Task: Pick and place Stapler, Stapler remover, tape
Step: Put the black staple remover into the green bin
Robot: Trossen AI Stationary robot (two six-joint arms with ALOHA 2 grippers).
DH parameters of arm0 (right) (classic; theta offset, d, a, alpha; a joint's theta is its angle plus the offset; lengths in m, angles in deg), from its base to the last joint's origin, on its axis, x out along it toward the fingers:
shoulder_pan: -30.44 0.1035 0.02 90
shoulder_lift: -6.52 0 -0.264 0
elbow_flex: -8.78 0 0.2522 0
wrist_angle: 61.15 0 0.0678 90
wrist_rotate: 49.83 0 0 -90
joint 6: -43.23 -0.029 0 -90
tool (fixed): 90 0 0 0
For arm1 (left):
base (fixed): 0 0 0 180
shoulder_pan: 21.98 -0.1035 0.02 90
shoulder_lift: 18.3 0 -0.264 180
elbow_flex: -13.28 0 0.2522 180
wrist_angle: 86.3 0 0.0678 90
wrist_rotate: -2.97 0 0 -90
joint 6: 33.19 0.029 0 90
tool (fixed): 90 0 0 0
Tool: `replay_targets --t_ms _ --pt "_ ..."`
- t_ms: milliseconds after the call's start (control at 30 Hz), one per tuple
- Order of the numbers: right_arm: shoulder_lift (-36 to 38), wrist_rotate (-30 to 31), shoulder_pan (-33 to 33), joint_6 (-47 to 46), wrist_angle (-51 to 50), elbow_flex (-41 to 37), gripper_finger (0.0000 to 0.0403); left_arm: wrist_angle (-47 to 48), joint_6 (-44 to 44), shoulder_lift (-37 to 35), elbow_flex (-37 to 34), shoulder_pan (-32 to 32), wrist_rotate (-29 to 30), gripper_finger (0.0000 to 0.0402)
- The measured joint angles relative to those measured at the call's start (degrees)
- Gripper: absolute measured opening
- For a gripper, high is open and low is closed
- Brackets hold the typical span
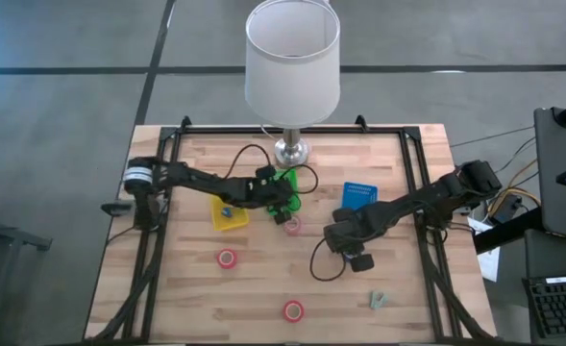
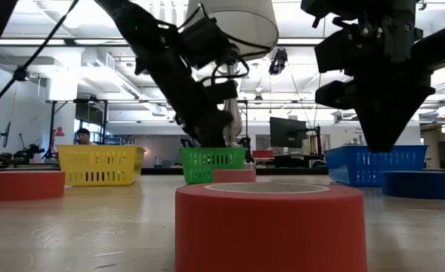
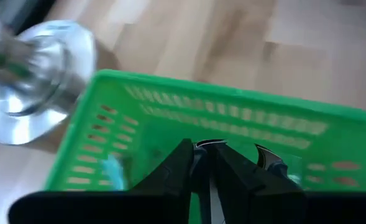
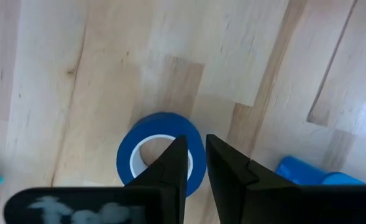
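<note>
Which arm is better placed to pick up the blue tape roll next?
The right one. Its pincer hangs directly over the blue tape roll, fingers nearly together. The left pincer is busy over the green basket, apparently holding something metallic.

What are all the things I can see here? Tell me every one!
Table: one, light wood, under everything.
Lamp: one, white shade and shiny metal foot, at the table's back edge.
Green basket: one, beside the lamp's foot.
Yellow basket: one, left of the green one, with something small and blue inside.
Blue basket: one, right of the green one.
Red tape rolls: three, one near the green basket, one below the yellow basket, one near the front edge.
Blue tape roll: one, on the wood under the right gripper.
Small grey thing: one, front right; too small to name.
Left gripper: dark, over the green basket.
Right gripper: dark, over the blue tape roll.
</note>
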Motion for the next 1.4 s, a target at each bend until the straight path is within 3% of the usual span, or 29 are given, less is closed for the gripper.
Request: replay_targets --t_ms 367,567,667,800,900,1400 --pt "0.1 0.0 0.0 2.4 1.2 0.0 0.0052 0.1 0.1 -0.5 2.6 -3.5 3.8 0.0061" --pt "0.1 0.0 0.0 2.4 1.3 0.0 0.0054 0.1 -1.8 -0.4 2.6 -3.1 -3.0 0.0062" --pt "0.1 0.0 0.0 2.4 1.3 0.0 0.0052 0.2 -2.1 -0.4 2.6 -2.2 -3.3 0.0058" --pt "0.1 0.0 0.0 2.4 1.4 0.0 0.0054 1.8 -2.5 -0.4 2.3 -2.1 3.3 0.0058" --pt "0.1 0.0 0.0 2.4 1.4 0.0 0.0053 3.9 -2.6 -0.4 2.1 -2.3 7.7 0.0066" --pt "0.1 0.0 0.0 2.4 1.9 0.0 0.0053 4.1 -2.7 -0.3 2.1 -2.3 7.7 0.0143"
